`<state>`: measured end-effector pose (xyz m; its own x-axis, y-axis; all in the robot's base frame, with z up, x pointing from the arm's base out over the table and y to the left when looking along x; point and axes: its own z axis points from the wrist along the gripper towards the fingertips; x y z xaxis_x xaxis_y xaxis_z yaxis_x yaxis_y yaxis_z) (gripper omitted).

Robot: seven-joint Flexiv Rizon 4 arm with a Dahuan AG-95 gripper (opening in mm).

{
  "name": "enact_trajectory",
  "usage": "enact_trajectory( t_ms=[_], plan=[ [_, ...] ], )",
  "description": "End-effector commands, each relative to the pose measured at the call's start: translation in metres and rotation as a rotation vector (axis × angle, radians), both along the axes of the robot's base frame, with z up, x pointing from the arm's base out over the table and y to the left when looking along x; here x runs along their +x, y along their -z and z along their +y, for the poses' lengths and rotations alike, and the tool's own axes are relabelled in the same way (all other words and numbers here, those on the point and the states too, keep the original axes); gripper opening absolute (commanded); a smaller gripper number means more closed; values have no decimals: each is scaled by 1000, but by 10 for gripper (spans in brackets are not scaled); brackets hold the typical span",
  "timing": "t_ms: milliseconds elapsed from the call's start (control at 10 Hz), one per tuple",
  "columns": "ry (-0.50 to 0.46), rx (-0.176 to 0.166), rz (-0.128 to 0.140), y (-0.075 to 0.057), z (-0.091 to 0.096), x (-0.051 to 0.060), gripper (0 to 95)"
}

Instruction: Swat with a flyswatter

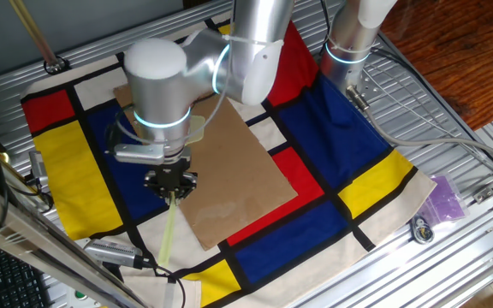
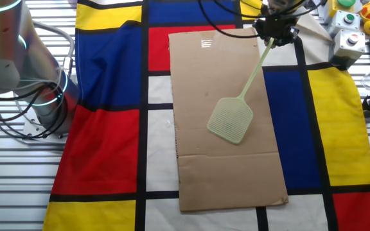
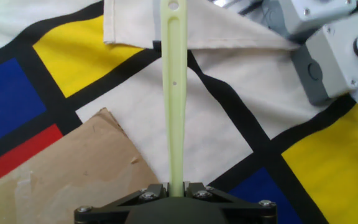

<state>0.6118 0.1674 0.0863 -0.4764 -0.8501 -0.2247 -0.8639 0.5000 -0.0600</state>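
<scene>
The pale yellow-green flyswatter (image 2: 231,120) has its mesh head over the brown cardboard sheet (image 2: 223,167). I cannot tell whether the head touches the sheet. Its thin handle runs up to my gripper (image 2: 276,35) at the cardboard's far corner. My gripper (image 1: 172,190) is shut on the handle, and the handle's free end (image 1: 168,233) sticks out past it towards the table edge. In the hand view the handle (image 3: 174,93) runs straight out from between the closed fingers of my gripper (image 3: 176,186). The head is hidden there.
The cardboard lies on a red, blue, yellow and white checked cloth (image 2: 108,128). Grey button boxes (image 3: 337,53) stand past the cloth's edge by the handle end. A second arm's base (image 1: 349,43) stands at the back. A wooden stick (image 1: 37,34) leans at the far left.
</scene>
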Motion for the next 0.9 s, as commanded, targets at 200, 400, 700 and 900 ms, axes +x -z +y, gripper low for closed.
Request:
enact_trajectory(
  t_ms=[200,400,700,900],
  plan=[
    [19,29,-3,0,2,0,0],
    [15,20,-2,0,2,0,0],
    [-2,6,8,0,2,0,0],
    [-14,-30,67,0,2,0,0]
  ],
)
